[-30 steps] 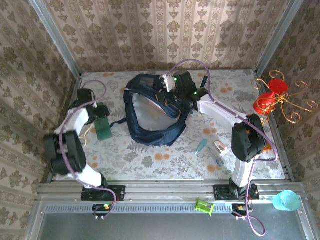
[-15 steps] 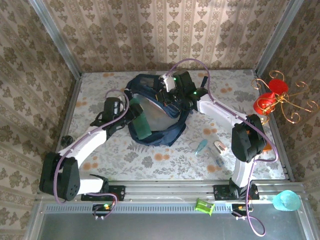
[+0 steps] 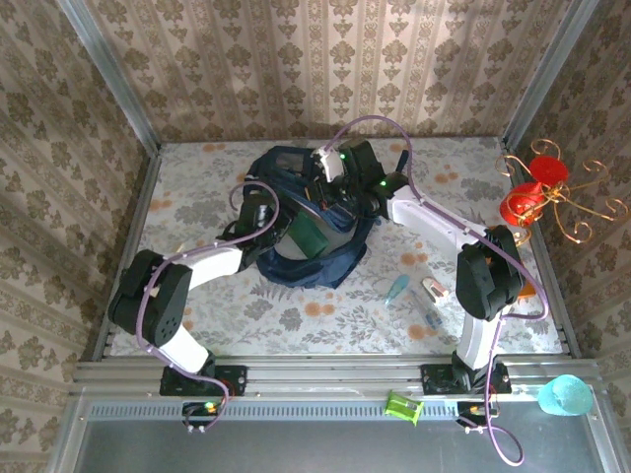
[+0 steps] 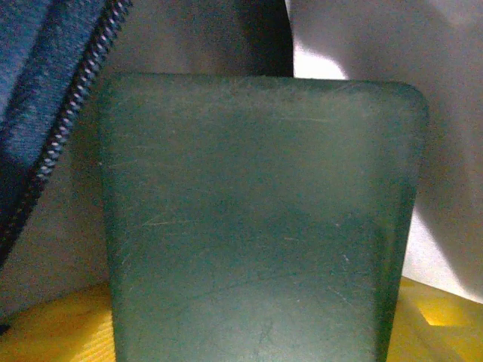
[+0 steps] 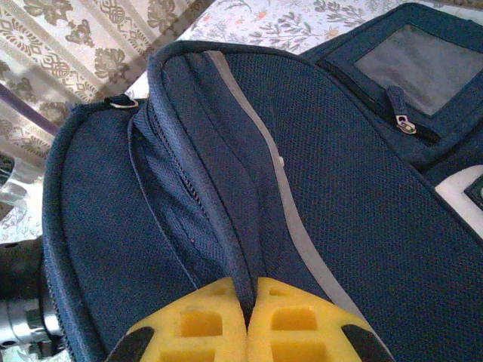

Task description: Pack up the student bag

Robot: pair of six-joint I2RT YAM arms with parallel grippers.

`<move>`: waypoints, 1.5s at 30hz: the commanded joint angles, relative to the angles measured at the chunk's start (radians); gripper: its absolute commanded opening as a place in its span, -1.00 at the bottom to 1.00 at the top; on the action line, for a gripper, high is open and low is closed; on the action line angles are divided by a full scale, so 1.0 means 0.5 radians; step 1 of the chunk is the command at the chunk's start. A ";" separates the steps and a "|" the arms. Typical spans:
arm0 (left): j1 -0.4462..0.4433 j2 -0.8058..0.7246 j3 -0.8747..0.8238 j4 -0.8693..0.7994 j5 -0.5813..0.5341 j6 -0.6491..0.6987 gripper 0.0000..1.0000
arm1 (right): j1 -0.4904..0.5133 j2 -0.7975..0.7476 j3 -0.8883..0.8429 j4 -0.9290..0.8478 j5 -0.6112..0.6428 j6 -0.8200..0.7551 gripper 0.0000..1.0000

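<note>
Clamping left gripper (image 3: pixel 289 230): closed on a dark green flat plastic piece (image 4: pixel 260 219), held over the bag's open mouth with pale lining behind.
Navy student bag (image 3: pixel 296 271): lying mid-table (image 3: pixel 197 197) toward the back wall.
Right gripper (image 5: pixel 247 320): yellow pads (image 5: pixel 196 332) pinched together on a fold of the bag's rim.
Just right of centre: small teal item (image 3: pixel 397 288), near the bag.

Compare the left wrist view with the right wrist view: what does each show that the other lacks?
Left wrist adds: a dark green flat rectangular object gripped by the left end effector, pale lining behind. Right wrist adds: the right end effector shut on a fabric fold, a grey stripe, a zipped pocket, floral tablecloth. Shared: the large dark navy fabric student bag and its zip teeth.
</note>
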 commanded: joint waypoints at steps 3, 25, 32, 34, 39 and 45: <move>-0.030 0.052 0.086 0.112 -0.204 -0.040 0.38 | 0.007 -0.057 0.067 0.040 -0.006 0.028 -1.00; -0.120 -0.907 -0.262 -0.995 -0.436 0.844 0.75 | -0.003 -0.075 0.003 0.048 0.016 0.008 -1.00; -0.125 -0.708 -0.259 -1.153 -0.336 0.934 0.80 | 0.000 -0.115 -0.014 0.066 0.004 0.014 -1.00; -0.131 -0.639 -0.254 -1.121 -0.310 0.931 0.78 | 0.000 -0.115 -0.013 0.058 0.006 0.014 -1.00; -0.133 -0.466 -0.208 -0.967 -0.122 0.936 0.33 | 0.004 -0.110 -0.013 0.048 0.008 0.014 -1.00; -0.148 -0.638 -0.212 -0.863 0.030 0.964 -0.62 | 0.003 -0.170 0.078 -0.028 0.039 -0.044 -1.00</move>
